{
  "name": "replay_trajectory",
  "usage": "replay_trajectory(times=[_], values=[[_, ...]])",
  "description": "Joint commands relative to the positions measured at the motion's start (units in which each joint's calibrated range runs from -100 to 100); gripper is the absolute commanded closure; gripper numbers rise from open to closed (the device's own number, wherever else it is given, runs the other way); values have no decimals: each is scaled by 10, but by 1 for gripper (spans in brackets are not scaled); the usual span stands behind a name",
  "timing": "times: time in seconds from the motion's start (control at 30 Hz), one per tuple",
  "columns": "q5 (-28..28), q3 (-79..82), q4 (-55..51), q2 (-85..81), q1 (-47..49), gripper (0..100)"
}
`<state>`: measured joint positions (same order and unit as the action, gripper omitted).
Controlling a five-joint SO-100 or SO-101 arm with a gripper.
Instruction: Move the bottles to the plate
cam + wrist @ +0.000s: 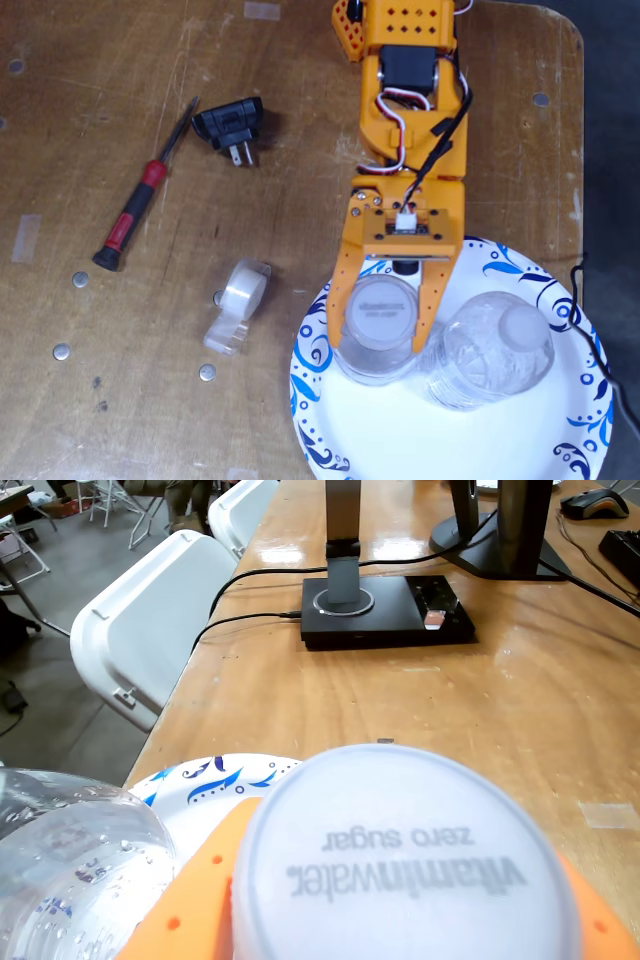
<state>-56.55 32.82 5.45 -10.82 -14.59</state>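
A clear bottle with a wide grey-white cap [380, 312] stands upright on the left part of the white plate with blue swirls [560, 440]. My orange gripper [381, 328] reaches in nearly level, its two fingers pressed against the bottle's sides. In the wrist view the cap [405, 865] reads "vitaminwater zero sugar" and fills the space between the orange fingers [190, 910]. A crinkled, label-less bottle [490, 350] stands on the plate right beside it, touching or nearly so; it shows at lower left [70, 870] in the wrist view, with the plate's rim [215, 775] behind.
On the wooden table left of the plate lie a clear tape roll [240, 295], a red-handled screwdriver [135, 210] and a black plug adapter [232, 125]. The wrist view shows a black monitor base [385, 610] with cables and a white folding chair [150, 620] beyond the table edge.
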Motion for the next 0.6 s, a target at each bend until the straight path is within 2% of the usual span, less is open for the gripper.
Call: replay_trajectory(times=[0.0,0.57], values=[[-7,-1,2,10,-3,93],[-24,8,46,45,-5,94]])
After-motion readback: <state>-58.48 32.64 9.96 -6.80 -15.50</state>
